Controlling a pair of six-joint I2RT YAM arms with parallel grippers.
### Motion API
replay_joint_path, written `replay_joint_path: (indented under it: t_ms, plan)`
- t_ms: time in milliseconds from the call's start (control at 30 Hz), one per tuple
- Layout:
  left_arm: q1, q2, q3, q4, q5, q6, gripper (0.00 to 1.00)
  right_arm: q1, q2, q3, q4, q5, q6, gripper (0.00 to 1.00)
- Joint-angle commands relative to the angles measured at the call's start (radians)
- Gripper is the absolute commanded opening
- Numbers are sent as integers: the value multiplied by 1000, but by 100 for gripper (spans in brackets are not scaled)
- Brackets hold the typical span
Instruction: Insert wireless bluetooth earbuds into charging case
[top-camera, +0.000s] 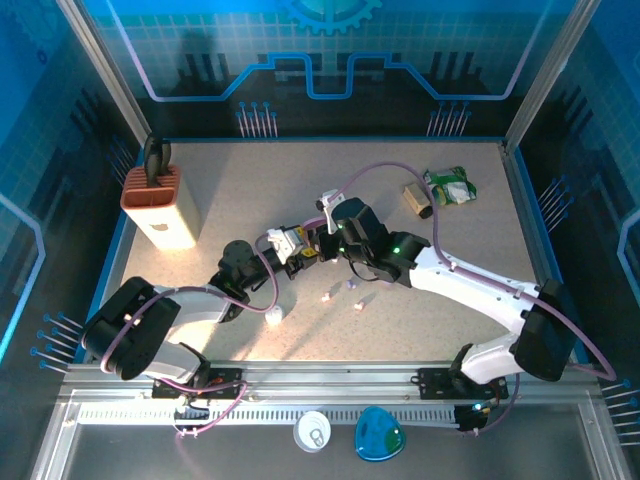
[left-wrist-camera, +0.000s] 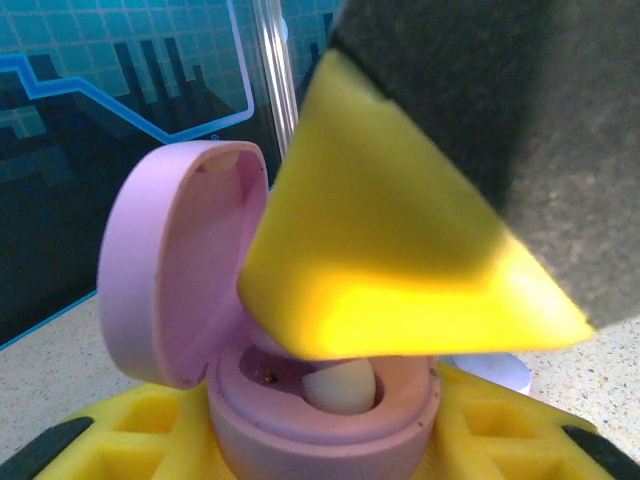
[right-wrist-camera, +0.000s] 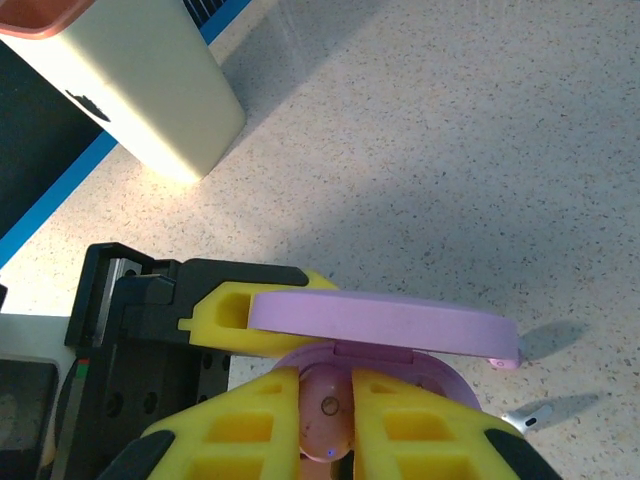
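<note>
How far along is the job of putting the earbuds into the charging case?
Done: the lilac pebble-shaped plastic case stands open, clamped in the left gripper. In hand: the slightly open right gripper sits over its well, where one pale stubby earbud lies; whether it is fully seated I cannot tell. Left: several tiny loose buds lie on the speckled table.

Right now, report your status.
Left fingers shut on open lilac case. Right fingers slightly open over earbud, its tip in the case's well. Nothing blocking; loose earbuds lie clear on the table.
</note>
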Motion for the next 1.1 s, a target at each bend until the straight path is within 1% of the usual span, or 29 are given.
replay_joint_path:
  t_ms: [0, 100, 233, 367, 500, 600, 733, 800, 900, 1067]
  plan:
    - [-8, -32, 9, 34, 1, -14, 39, -6, 10, 6, 26, -31, 12, 20]
    - [-8, -45, 17, 7, -1, -14, 39, -14, -1, -1, 33, -72, 19, 24]
    - [-8, -55, 20, -19, -10, -13, 39, -31, -50, -37, 62, -93, 34, 37]
    - [-7, -61, 17, -18, -15, -18, 39, -44, -124, -84, 69, -91, 30, 47]
    - [-3, -63, 17, -13, -13, -31, 39, -61, -225, -170, 82, -49, 30, 51]
    - [-1, -65, 13, -4, -6, -40, 39, -91, -292, -246, 110, -50, 17, 59]
    - [8, -73, -9, 35, 8, -70, 39, -170, -327, -345, 145, -38, 98, 60]
    - [19, -95, -23, 38, 16, -89, 39, -232, -313, -380, 173, -82, 135, 59]
    - [39, -126, -47, 39, 30, -123, 39, -312, -243, -384, 181, -174, 174, 60]
    - [75, -159, -88, 78, 52, -191, 39, -361, -57, -292, 139, -246, 115, 59]
